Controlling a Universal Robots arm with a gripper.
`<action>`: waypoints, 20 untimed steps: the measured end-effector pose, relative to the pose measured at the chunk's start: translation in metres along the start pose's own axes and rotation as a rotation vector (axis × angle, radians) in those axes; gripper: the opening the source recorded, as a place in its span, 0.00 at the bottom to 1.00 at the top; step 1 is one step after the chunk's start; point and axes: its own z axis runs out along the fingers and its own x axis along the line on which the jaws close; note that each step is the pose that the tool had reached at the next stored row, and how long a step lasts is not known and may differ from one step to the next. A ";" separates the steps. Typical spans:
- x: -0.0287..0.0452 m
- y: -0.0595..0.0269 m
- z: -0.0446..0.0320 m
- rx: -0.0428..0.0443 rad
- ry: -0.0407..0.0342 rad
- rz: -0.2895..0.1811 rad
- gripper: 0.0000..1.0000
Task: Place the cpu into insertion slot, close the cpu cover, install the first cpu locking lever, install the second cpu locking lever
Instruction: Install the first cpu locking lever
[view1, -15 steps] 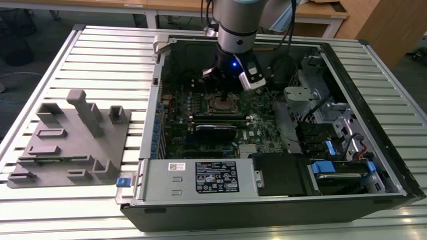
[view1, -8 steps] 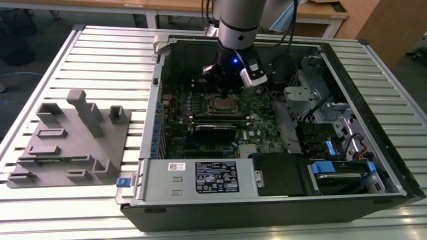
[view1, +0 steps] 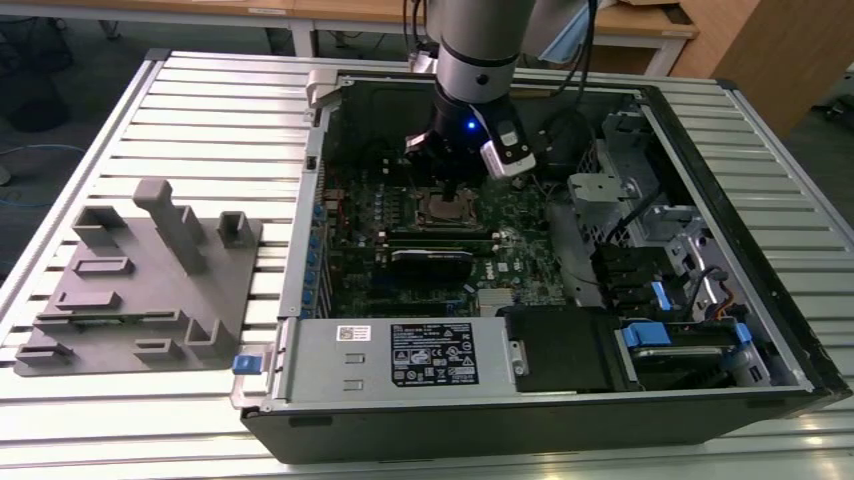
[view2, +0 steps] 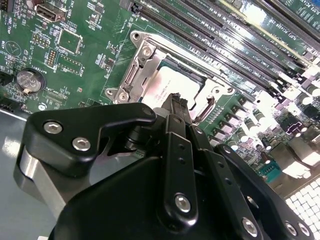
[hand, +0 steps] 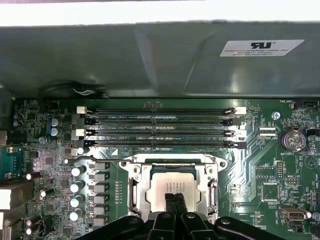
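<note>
Empty end effector (hand: 175, 200) closed, fingertips together right over the cpu (hand: 172, 184). The cpu sits in the insertion slot (hand: 170, 168), cpu cover (hand: 136, 194) flat around it, inside open computer case (view1: 734, 215).

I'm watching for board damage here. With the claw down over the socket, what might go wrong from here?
The shut claw is poised at the top of the cpu, which is framed by the cover. Pushing down off-centre might scratch the chip or flex the board. Memory slots and capacitors crowd close by, so a sideways move may clip them.
</note>
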 end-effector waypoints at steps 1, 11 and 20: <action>0.0000 0.0000 0.0000 0.0000 0.0000 0.000 0.11; 0.0010 -0.0004 0.0001 -0.0001 -0.0002 0.000 0.11; 0.0279 -0.0008 0.0021 -0.0002 -0.0065 0.000 0.11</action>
